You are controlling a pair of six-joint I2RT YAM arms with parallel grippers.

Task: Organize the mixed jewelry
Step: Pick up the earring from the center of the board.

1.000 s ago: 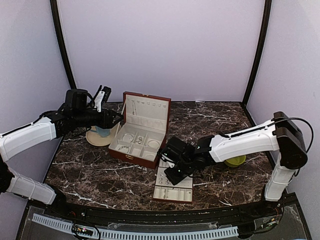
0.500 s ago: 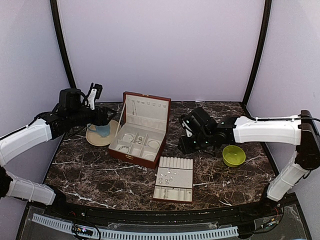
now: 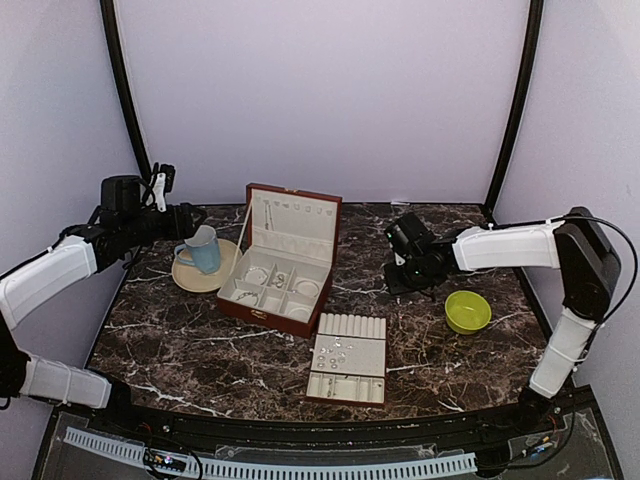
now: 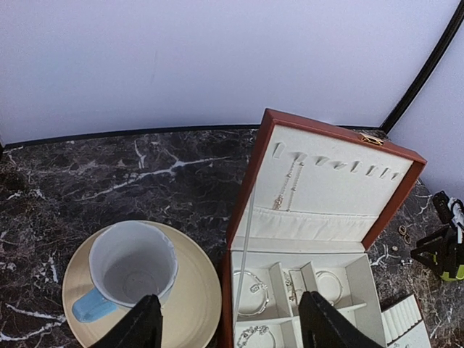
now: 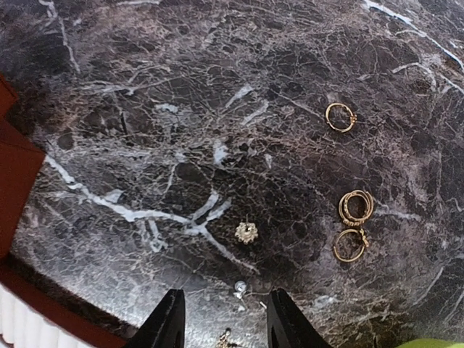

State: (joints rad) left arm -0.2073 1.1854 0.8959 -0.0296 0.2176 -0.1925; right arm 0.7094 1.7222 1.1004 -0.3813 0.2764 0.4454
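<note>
Top external puts my left claw (image 3: 188, 214) at about 10 o'clock from the open reddish-brown box (image 3: 262, 312), just past the blue mug (image 3: 203, 250) that stands on a cream saucer (image 3: 195, 284). My right claw (image 3: 402, 274) hangs low over the dark marble surface (image 3: 190, 345) at 3 o'clock from the box, with the green bowl (image 3: 468, 311) at its 4 o'clock. The cream ring tray (image 3: 350, 327) lies at 5 o'clock from the box, and a few tiny silvery pieces (image 3: 338, 350) sit on its middle band. On the left wrist camera my claw (image 4: 235, 322) is spread wide with nothing between the fingers (image 4: 145, 322). The mug is at 8 o'clock in that picture and the box at 4 o'clock. Two thin chains (image 4: 286, 185) hang on the inside of the lid, and bracelets (image 4: 251, 286) lie in the cream compartments below. On the right wrist camera my claw (image 5: 225, 319) is also parted and empty, pointing down at bare surface. Loose rings (image 5: 355, 207) of a yellowish metal lie, the upper one apart and the lower ones together, at 2 to 4 o'clock in the picture. A cluster stud (image 5: 246, 232) rests near the centre, and a small stud (image 5: 239, 287) lies at 6 o'clock, just ahead of the fingertips and touching neither.
</note>
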